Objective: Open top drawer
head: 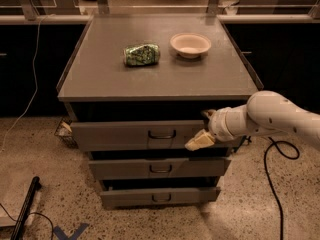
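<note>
While the white robot arm (270,116) is reaching in from the right side of the frame, its cream-tipped gripper (199,141) is sitting against the right part of the top drawer (125,135). That is the widest grey metal drawer, just under the cabinet top in the middle of the frame. The gripper is sitting beside the small loop handle (161,134), not on it, and it is mostly open, though I cannot tell if it is closing. The drawer is looking almost shut.

If the arm is pulling without catching the handle, the gripper could be sliding off the flat front. If it is dropping lower, it could be catching the narrower grey drawer (160,168) below by mistake. A hard tug could be shaking the pale round bowl (190,44) and the green crumpled packet (142,54) on the flat grey top (100,81).
</note>
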